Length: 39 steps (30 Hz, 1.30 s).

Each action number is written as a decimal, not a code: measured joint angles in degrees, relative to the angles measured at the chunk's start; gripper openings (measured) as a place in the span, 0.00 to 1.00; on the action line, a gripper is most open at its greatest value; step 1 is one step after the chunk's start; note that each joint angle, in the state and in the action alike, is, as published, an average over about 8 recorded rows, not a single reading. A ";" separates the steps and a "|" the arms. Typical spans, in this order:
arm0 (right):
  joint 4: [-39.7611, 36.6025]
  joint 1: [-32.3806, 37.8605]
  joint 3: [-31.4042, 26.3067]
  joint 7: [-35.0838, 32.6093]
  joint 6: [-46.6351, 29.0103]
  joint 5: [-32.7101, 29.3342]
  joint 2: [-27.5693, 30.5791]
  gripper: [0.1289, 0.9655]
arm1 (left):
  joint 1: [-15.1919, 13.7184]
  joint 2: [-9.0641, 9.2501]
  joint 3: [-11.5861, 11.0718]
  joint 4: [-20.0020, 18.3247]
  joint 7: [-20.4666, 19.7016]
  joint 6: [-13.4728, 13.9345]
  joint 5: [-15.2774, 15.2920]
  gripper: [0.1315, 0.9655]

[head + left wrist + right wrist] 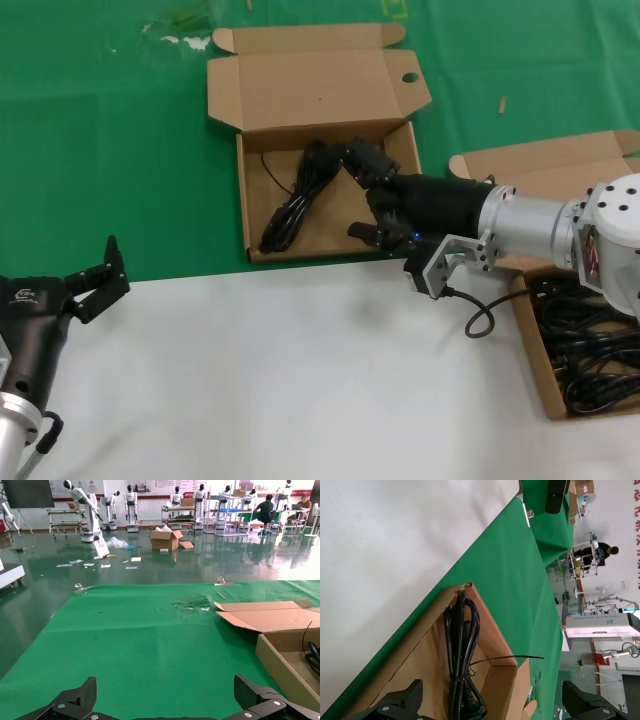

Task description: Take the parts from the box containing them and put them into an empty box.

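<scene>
The box with the round hole in its lid tab point(300, 85) lies open at the back centre. One black cord bundle point(298, 205) lies slantwise in it and also shows in the right wrist view point(460, 645). My right gripper point(362, 197) hovers open over the right half of this box. The bundle's plug end lies just below its spread fingers point(410, 696), which grip nothing. The plain-lidded box point(545, 165) at the right edge holds several cord bundles point(590, 350), partly hidden by my right arm. My left gripper point(95, 280) is open and empty at the far left.
The back of the table has a green cloth point(120, 150) and the front a white surface point(280, 380). A cable loop point(482, 318) hangs from my right wrist. Small scraps point(185, 40) lie on the cloth at the back left. The box's front wall point(500, 680) stands in front of the right fingers.
</scene>
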 joint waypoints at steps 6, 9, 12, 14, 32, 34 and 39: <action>0.00 0.00 0.00 0.00 0.00 0.00 0.00 1.00 | 0.00 0.00 0.00 0.00 0.00 0.00 0.00 1.00; 0.00 0.00 0.00 0.00 0.00 0.00 0.00 1.00 | 0.00 0.00 0.00 0.00 0.00 0.00 0.00 1.00; 0.07 -0.07 0.03 0.13 0.08 0.01 0.00 1.00 | 0.00 0.00 0.00 0.00 0.00 0.00 0.00 1.00; 0.33 -0.35 0.14 0.63 0.36 0.06 -0.01 1.00 | 0.00 0.00 0.00 0.00 0.00 0.00 0.00 1.00; 9.09 -9.49 3.91 17.72 9.70 1.56 -0.40 1.00 | 0.00 0.00 0.00 0.00 0.00 0.00 0.00 1.00; 10.28 -10.73 4.42 20.03 10.97 1.77 -0.45 1.00 | 0.00 0.00 0.00 0.00 0.00 0.00 0.00 1.00; 13.29 -13.87 5.71 25.89 14.18 2.28 -0.58 1.00 | 0.00 0.00 0.00 0.00 0.00 0.00 0.00 1.00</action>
